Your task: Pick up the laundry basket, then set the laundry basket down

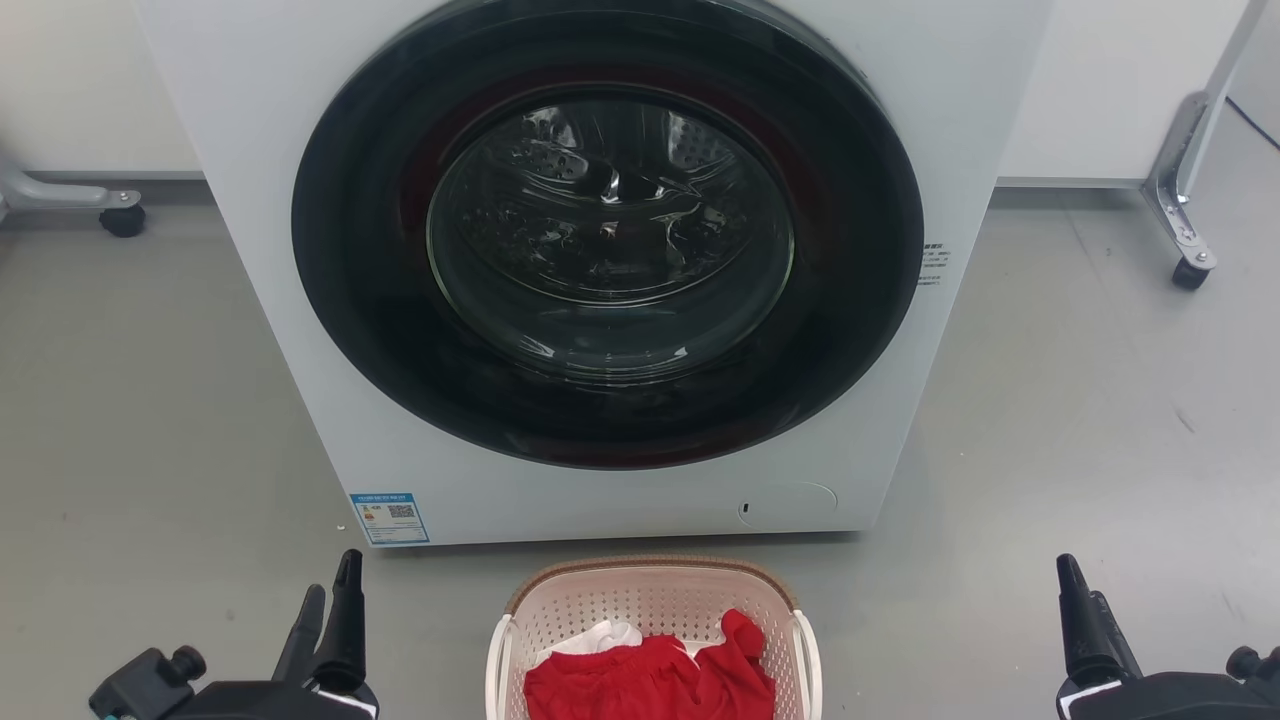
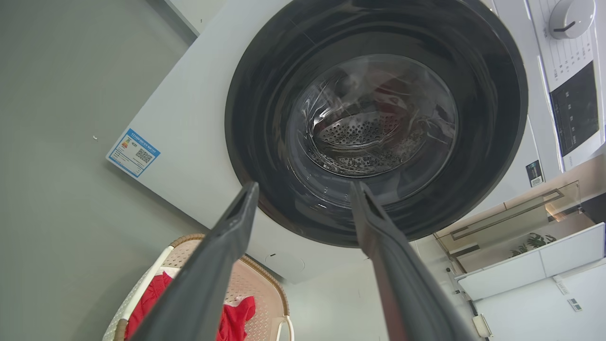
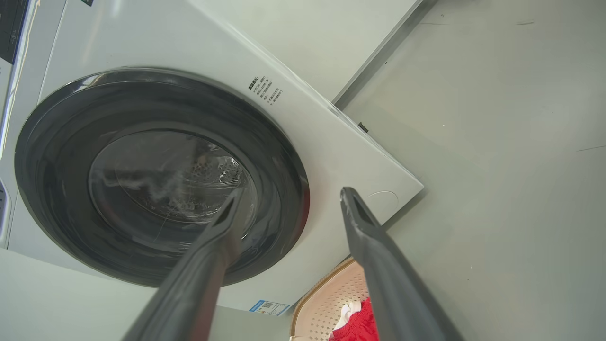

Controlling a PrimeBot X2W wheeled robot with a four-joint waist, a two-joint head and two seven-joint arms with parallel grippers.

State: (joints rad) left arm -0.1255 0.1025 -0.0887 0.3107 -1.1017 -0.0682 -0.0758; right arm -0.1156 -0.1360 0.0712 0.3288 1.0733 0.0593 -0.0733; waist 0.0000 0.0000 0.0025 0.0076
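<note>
Two white side handles (image 1: 806,655) suit my left gripper (image 1: 333,580) and right gripper (image 1: 1085,592), both open; the cream perforated plastic laundry basket (image 1: 650,600) looks stiff and light.

Laundry test room: washing machine (image 1: 610,270), castered partitions (image 1: 1190,200).

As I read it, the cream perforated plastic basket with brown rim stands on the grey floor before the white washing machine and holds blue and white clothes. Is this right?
Not quite: the head view shows red cloth and white cloth in the cream perforated plastic basket, no blue. The basket does stand on the grey floor before the white washing machine.
</note>
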